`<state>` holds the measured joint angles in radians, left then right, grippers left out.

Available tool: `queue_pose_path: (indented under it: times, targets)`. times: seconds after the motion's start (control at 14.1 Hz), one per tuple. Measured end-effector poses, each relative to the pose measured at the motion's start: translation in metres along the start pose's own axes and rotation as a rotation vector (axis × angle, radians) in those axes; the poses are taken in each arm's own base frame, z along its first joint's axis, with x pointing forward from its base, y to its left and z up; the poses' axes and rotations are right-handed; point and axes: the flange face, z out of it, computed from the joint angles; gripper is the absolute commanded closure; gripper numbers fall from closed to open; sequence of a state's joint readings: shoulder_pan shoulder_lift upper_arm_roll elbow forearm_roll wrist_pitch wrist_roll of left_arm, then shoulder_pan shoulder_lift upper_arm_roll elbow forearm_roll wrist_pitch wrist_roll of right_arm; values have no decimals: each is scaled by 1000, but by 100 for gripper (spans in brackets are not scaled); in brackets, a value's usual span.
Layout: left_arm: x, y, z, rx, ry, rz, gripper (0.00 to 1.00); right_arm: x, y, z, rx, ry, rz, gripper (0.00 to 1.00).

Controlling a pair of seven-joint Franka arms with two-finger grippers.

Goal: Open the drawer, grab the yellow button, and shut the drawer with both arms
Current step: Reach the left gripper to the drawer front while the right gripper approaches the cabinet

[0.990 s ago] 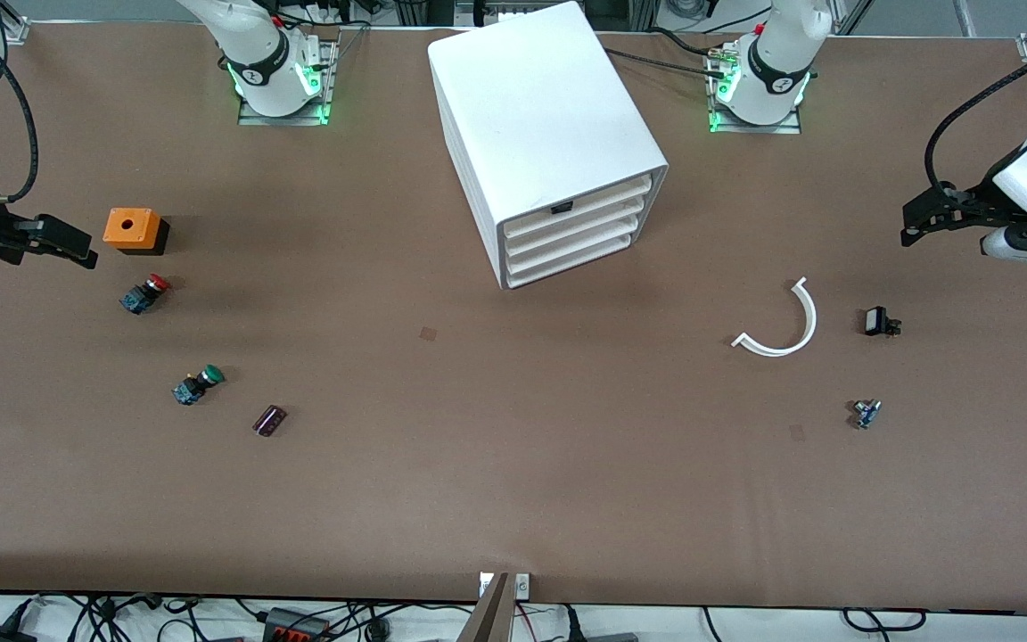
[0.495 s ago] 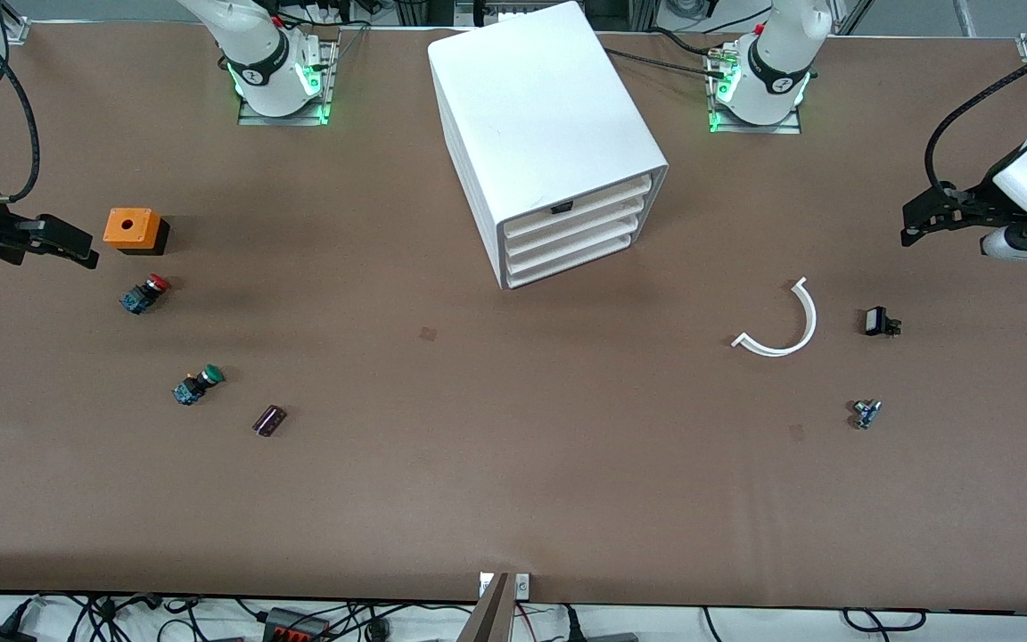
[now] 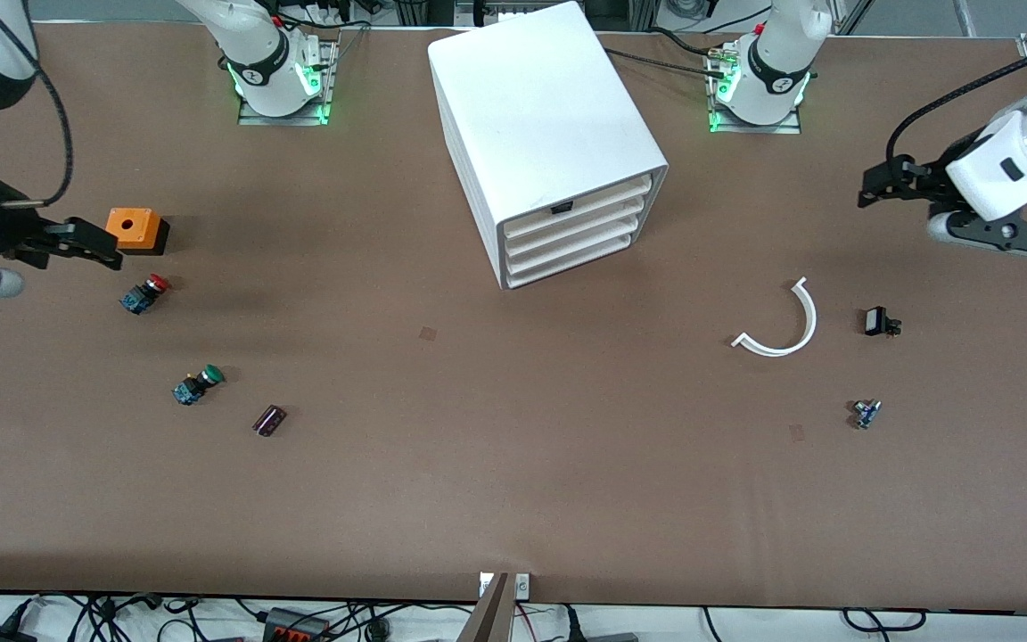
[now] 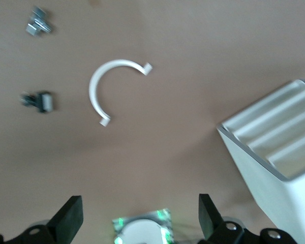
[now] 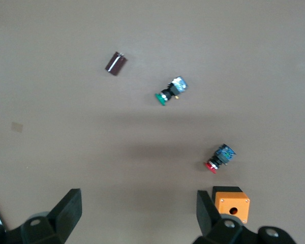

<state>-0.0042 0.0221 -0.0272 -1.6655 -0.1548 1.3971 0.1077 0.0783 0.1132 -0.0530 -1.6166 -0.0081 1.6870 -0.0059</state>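
Note:
The white cabinet [image 3: 549, 134] stands at the middle of the table, close to the arms' bases. Its uppermost drawer [image 3: 580, 200] is shut, like the three below; the cabinet also shows in the left wrist view [image 4: 274, 147]. The orange-yellow button is hidden. My left gripper [image 3: 875, 192] is open and empty, over bare table at the left arm's end; its fingers [image 4: 68, 218] stand wide apart. My right gripper [image 3: 99, 248] is open and empty, over the table beside an orange box [image 3: 132, 228]; its fingers [image 5: 68, 211] are wide apart.
A red-capped button [image 3: 144, 293], a green-capped button [image 3: 197, 384] and a dark block [image 3: 269, 420] lie at the right arm's end. A white arc piece [image 3: 785, 325], a small black part [image 3: 878, 322] and a small metal part [image 3: 866, 413] lie at the left arm's end.
Both grippers have moved in from the table's ends toward the cabinet. The left gripper has also moved toward the arms' bases. Nothing on the table has moved.

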Motion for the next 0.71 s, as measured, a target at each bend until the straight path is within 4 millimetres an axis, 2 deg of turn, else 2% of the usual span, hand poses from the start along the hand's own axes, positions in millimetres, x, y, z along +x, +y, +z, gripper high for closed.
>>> queue_pose_path:
  times: [0.14, 0.35, 0.49, 0.71]
  targets:
    - [8, 8, 21, -128, -95, 14, 0, 3, -28, 5, 1, 1, -43, 0]
    - [39, 33, 59, -362, -173, 52, 0, 8, -66, 15, 59, -2, -85, 0]
    - [67, 47, 93, -535, -223, 98, 0, 11, -82, 21, 83, 3, -102, 0]
    - [102, 73, 150, -668, -240, 221, 0, 13, -114, 33, 89, -3, -148, 0]
